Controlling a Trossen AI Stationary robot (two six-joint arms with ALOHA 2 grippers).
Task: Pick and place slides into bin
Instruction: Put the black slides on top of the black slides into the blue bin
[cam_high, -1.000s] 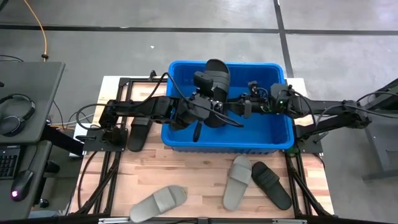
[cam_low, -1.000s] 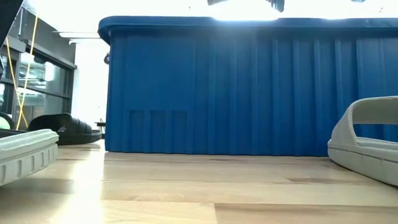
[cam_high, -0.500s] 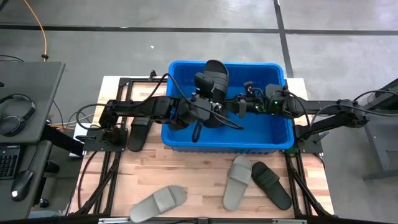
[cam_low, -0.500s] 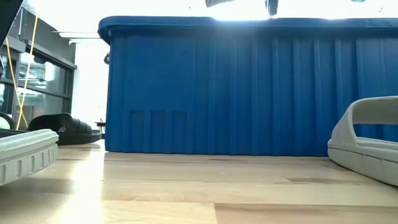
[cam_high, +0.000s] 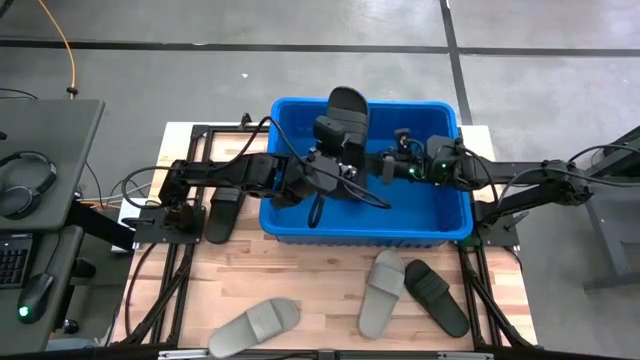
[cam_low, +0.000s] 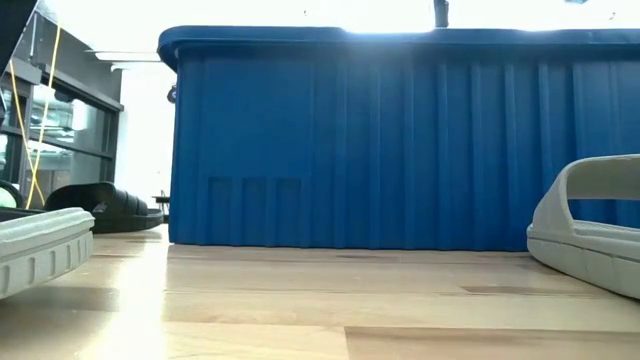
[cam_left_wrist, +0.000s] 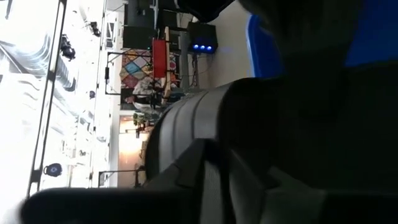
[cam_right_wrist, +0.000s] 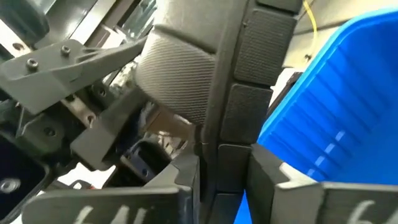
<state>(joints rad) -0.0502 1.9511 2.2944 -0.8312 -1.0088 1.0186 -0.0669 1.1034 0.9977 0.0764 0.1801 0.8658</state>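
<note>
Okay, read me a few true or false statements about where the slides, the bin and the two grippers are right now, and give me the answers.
1. A black slide is held up over the bin. True.
2. The bin sits on the floor beside the table. False: it stands on the wooden table.
3. Two light grey slides lie on the table outside the bin. True: one near the front edge, one by the bin's front wall.
4. The right gripper waits over the table's front edge. False: it is over the bin, at the held slide.
5. The left gripper is over the bin. True.
</note>
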